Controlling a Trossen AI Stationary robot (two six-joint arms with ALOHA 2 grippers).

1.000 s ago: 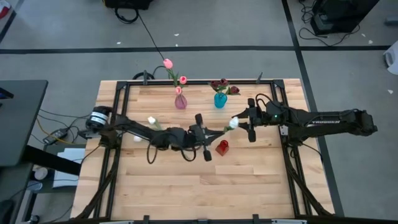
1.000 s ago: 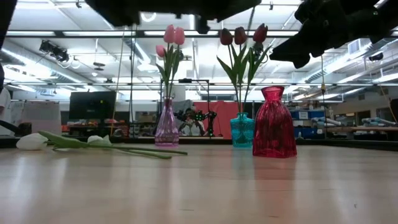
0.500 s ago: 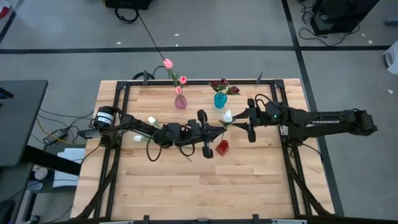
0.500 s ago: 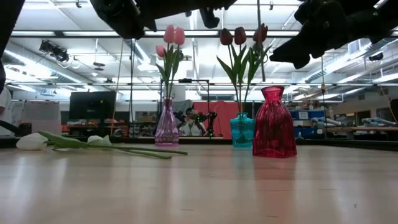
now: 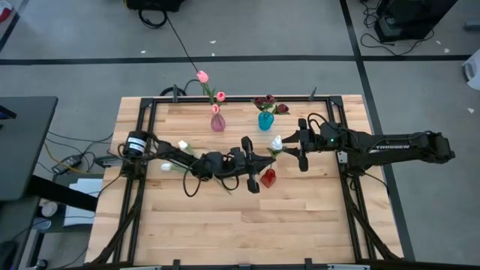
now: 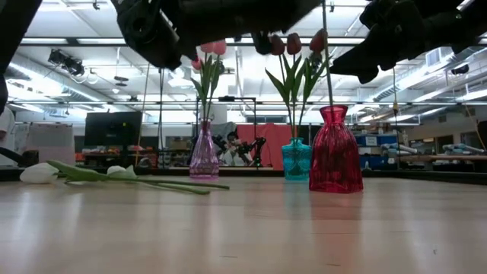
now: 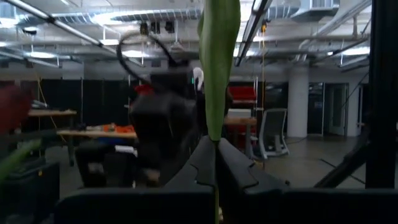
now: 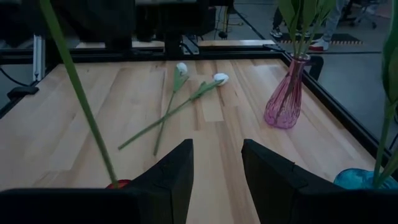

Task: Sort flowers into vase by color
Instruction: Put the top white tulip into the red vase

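Low view puts the red glass vase [image 6: 335, 151] nearest, with a thin green stem [image 6: 327, 53] dropping straight into its mouth. Behind it stand the teal glass vase [image 6: 295, 159] of dark red tulips [image 6: 294, 43] and the pink glass vase [image 6: 204, 152] of pink tulips [image 6: 213, 47]; two white tulips [image 6: 39, 173] lie flat at the table's left. High view adds what is hidden here: the left gripper [image 5: 257, 160], jaws clamped on the stem, holds a white tulip [image 5: 277, 142] over the red vase, close to the right gripper [image 5: 301, 149]. Right wrist view shows that gripper's fingers [image 8: 176, 171] half apart with nothing between them, the stem passing beside them.
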